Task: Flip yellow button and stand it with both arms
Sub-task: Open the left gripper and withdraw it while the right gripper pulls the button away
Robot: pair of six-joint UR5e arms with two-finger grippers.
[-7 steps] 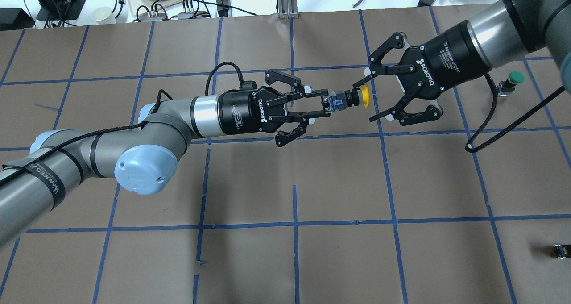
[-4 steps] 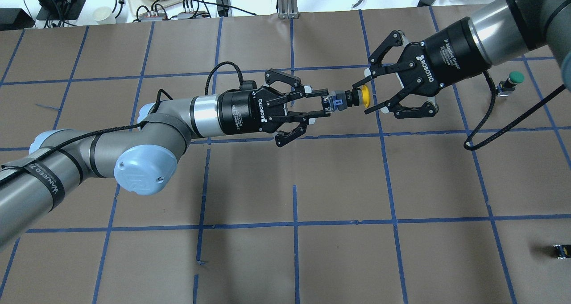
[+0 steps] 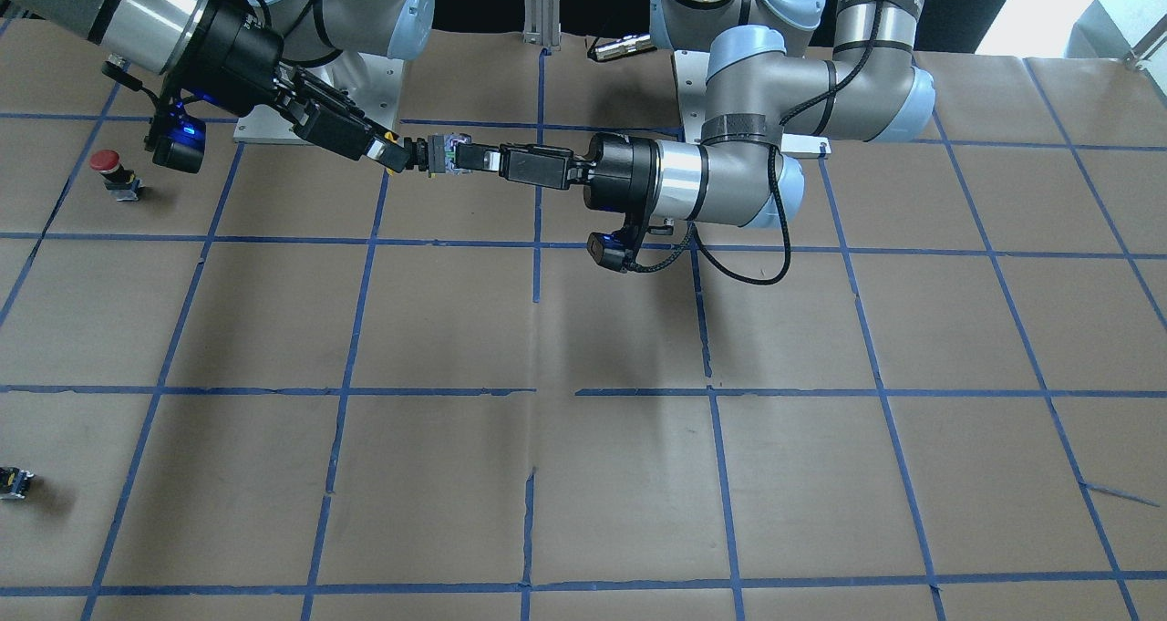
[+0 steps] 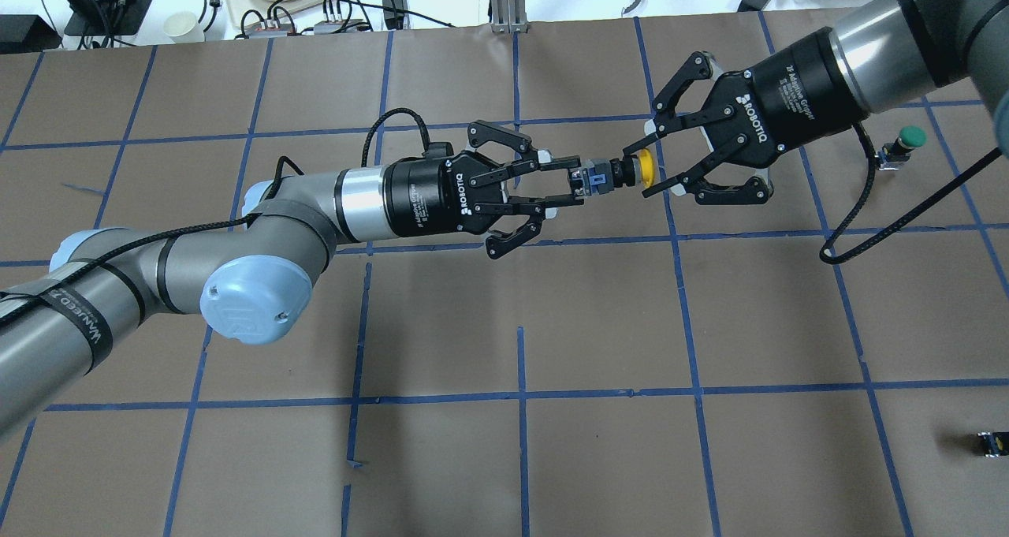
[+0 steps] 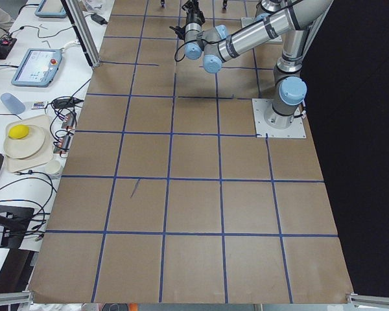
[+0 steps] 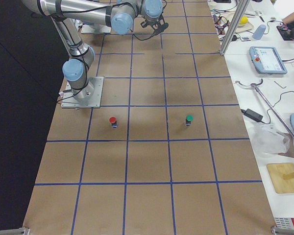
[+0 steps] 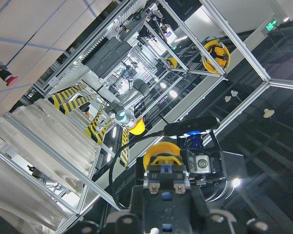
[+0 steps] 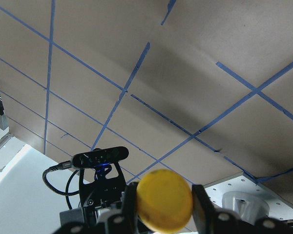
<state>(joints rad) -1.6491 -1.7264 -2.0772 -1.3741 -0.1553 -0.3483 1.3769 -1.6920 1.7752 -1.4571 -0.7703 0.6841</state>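
The yellow button (image 4: 645, 166) hangs in the air on its side over the table's far middle, cap toward my right arm. My left gripper (image 4: 582, 180) is shut on its black-grey body (image 3: 438, 158). My right gripper (image 4: 637, 170) faces it from the other end. In the right wrist view its fingers (image 8: 199, 204) lie against both sides of the yellow cap (image 8: 165, 200). The left wrist view shows the body and the cap's rim (image 7: 161, 150) from behind. In the front view both grippers meet at an angle, the left gripper (image 3: 469, 158) on the right and the right gripper (image 3: 392, 158) on the left.
A green-capped button (image 4: 906, 141) stands at the table's far right under the right arm. A red-capped button (image 3: 108, 163) stands near the right arm's base. The brown paper has a blue tape grid.
The right gripper has moved in toward the yellow cap and narrowed its fingers around it. The left gripper has held the button still.
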